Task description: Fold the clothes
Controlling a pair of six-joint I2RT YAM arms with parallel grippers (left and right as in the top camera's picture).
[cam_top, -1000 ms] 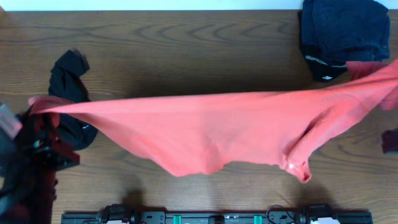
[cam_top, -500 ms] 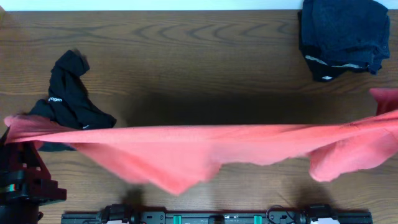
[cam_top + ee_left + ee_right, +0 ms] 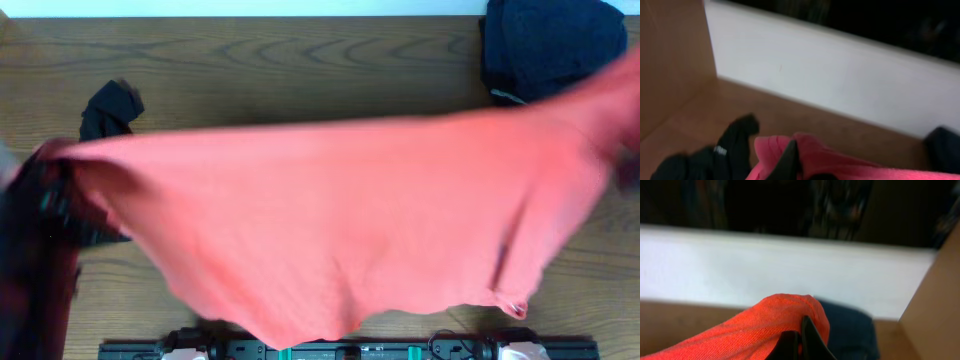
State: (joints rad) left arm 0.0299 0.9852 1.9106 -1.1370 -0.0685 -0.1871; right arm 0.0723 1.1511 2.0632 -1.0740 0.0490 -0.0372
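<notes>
The coral-red T-shirt (image 3: 340,215) hangs stretched between both arms above the table, spread wide and blurred. My left gripper (image 3: 792,160) is shut on its left end, where red cloth (image 3: 850,162) bunches round the fingers. My right gripper (image 3: 801,342) is shut on its right end, with red fabric (image 3: 755,325) draped over the fingertips. In the overhead view the left arm (image 3: 35,230) is a dark blur at the left edge and the right gripper is out of view past the right edge. The limp black garment (image 3: 108,108) lies at the left, mostly covered by the shirt; it also shows in the left wrist view (image 3: 715,157).
A folded dark navy garment (image 3: 545,50) lies at the table's back right corner and shows in the right wrist view (image 3: 847,330). A white wall (image 3: 840,80) bounds the far edge. The arm base rail (image 3: 350,350) runs along the front edge.
Both grippers have swung the shirt up and back; it has billowed from a narrow stretched band into a wide sheet that covers most of the black garment.
</notes>
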